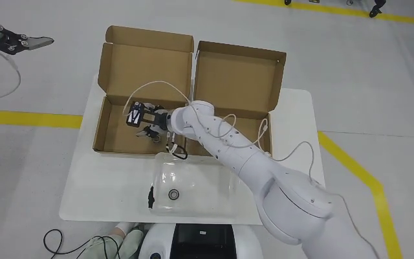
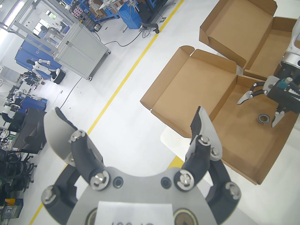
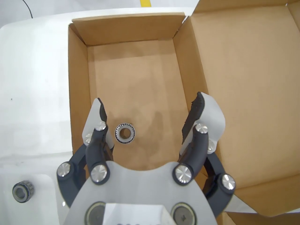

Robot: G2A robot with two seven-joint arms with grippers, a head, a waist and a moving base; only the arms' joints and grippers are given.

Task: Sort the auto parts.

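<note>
My right gripper (image 3: 150,99) hangs open over the left cardboard box (image 3: 138,71), well above its floor. A small metal bearing (image 3: 125,133) lies flat on the box floor just inside one finger, apart from both pads. From the left wrist view the same bearing (image 2: 264,118) sits beneath the right gripper (image 2: 256,114). In the top view the right gripper (image 1: 137,120) covers that spot. A second bearing (image 1: 173,193) rests in the clear plastic tray (image 1: 220,188) at the table's front. My left gripper (image 2: 127,110) is open and empty, out over the floor beyond the table's left side.
The right cardboard box (image 1: 239,123) stands beside the left one, both with lids folded back. A white cable (image 1: 162,87) loops over the boxes from the right arm. A yellow floor line (image 1: 39,119) runs past the white table (image 1: 84,194).
</note>
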